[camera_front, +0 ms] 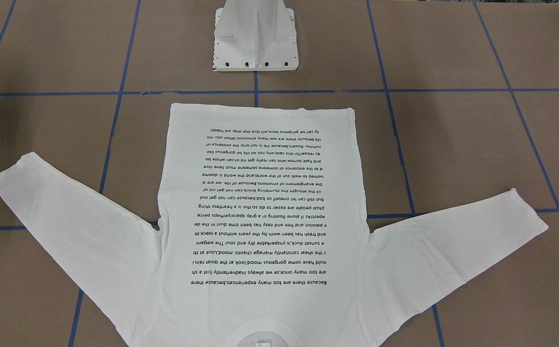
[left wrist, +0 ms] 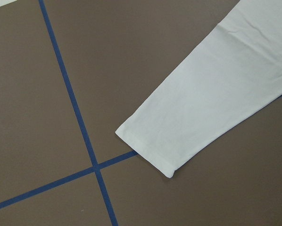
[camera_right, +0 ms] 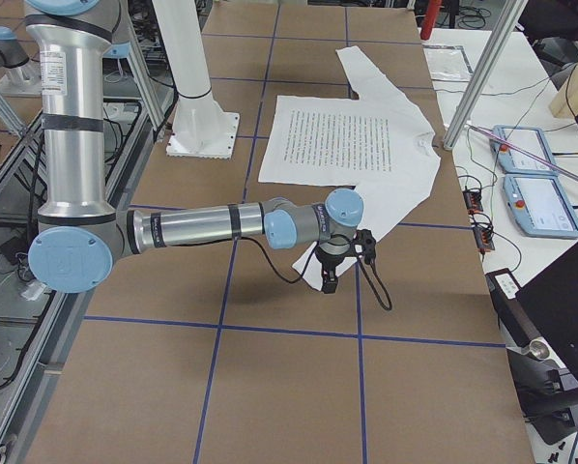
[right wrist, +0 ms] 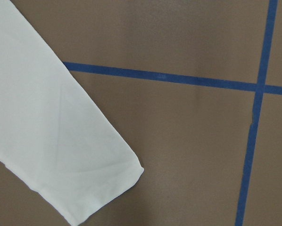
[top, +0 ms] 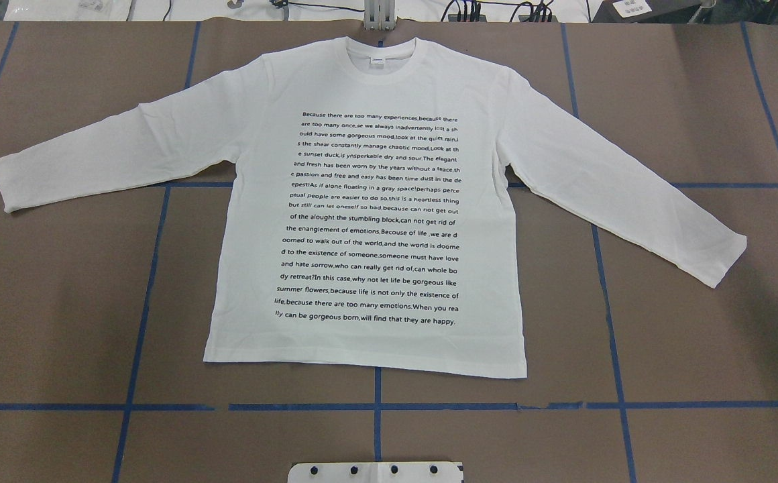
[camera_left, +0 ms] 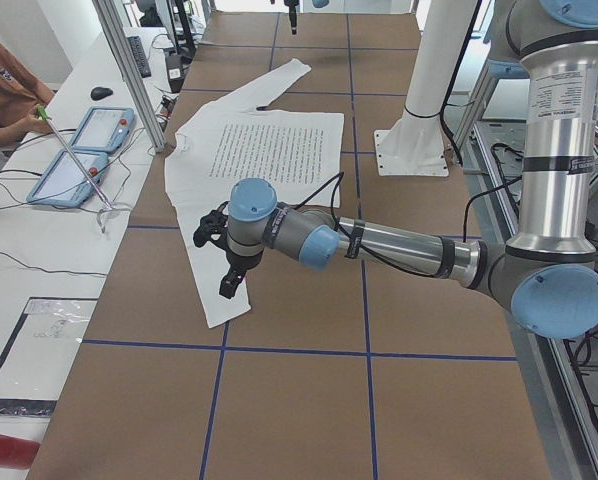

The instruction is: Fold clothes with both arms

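Left gripper point(camera_left: 225, 290), centre-left of the left side view, hangs over a sleeve's cuff point(left wrist: 145, 153); its fingers are spread. Right gripper point(camera_right: 328, 282), mid-frame in the right side view, likewise, over the other cuff point(right wrist: 108, 188). Farther on, the shirt point(top: 369, 201) lies flat on the table point(top: 60, 302) at frame centre, text up; only the side views show the grippers whole.

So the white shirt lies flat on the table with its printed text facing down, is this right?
Not quite. The shirt lies flat on the table, but its printed text faces up, not down. The overhead exterior view shows this plainly.
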Action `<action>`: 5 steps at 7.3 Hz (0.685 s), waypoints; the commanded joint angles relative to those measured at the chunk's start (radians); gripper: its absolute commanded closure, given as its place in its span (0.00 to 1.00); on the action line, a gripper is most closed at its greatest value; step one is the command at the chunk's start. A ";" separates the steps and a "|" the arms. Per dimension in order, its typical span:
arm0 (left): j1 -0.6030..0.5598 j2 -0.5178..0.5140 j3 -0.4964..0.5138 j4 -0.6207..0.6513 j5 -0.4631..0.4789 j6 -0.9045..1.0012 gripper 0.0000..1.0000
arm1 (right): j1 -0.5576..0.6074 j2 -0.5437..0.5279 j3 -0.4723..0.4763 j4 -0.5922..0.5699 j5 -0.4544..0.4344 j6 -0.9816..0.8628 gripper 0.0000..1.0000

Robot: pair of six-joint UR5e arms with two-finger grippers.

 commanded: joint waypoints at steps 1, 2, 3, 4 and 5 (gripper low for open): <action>0.001 -0.001 0.002 -0.006 -0.021 -0.025 0.00 | -0.082 0.014 -0.152 0.304 -0.008 0.313 0.07; 0.001 -0.003 0.002 -0.006 -0.021 -0.025 0.00 | -0.101 0.014 -0.225 0.429 -0.008 0.378 0.11; 0.001 -0.003 0.002 -0.007 -0.021 -0.025 0.00 | -0.112 0.014 -0.261 0.469 -0.007 0.452 0.11; 0.001 -0.003 -0.002 -0.006 -0.021 -0.025 0.00 | -0.117 0.014 -0.252 0.473 -0.004 0.539 0.14; 0.001 -0.003 -0.004 -0.007 -0.021 -0.025 0.00 | -0.152 0.014 -0.260 0.473 -0.010 0.554 0.15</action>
